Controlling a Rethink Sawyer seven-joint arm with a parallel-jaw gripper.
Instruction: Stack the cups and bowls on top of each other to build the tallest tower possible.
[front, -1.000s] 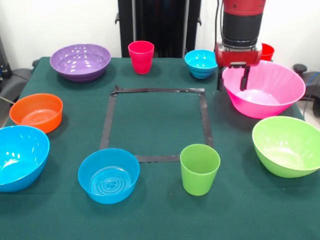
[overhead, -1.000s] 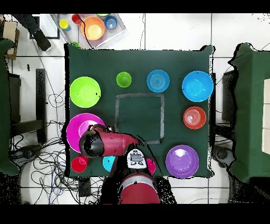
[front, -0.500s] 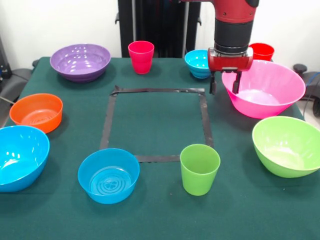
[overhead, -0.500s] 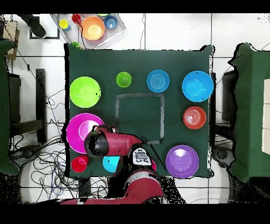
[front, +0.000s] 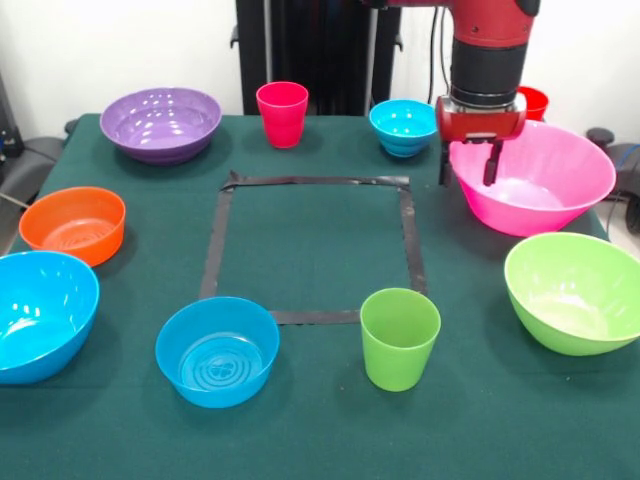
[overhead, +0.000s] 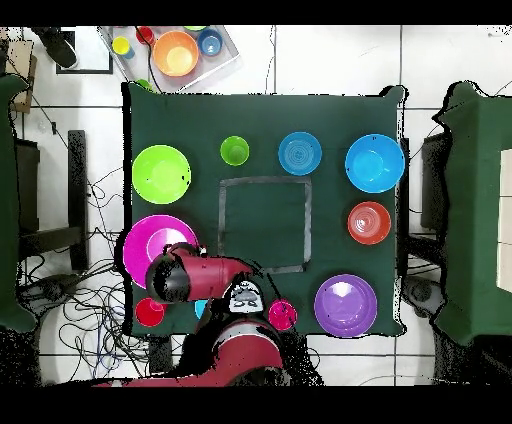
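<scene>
My gripper (front: 466, 180) hangs open over the near-left rim of the large pink bowl (front: 545, 185), one finger outside the wall and one inside. Behind that bowl the red cup (front: 534, 102) peeks out. A small blue bowl (front: 403, 126) and the pink-red cup (front: 282, 113) stand at the back, beside the purple bowl (front: 160, 122). The lime green bowl (front: 575, 292), light green cup (front: 400, 338), ribbed blue bowl (front: 217, 350), large blue bowl (front: 35, 312) and orange bowl (front: 73, 224) sit nearer. From overhead, the arm (overhead: 175, 277) covers the gripper beside the pink bowl (overhead: 148, 238).
A black tape square (front: 312, 182) marks the table's middle, with nothing inside it. Off the table's edge, a clear tray (overhead: 175, 52) holds more small bowls and cups. Cables lie on the floor around the robot's base.
In the front view the gripper has barely moved and is still over the rim of the pink bowl. It stays open. The pink bowl has shifted slightly right; the other cups and bowls have not moved.
</scene>
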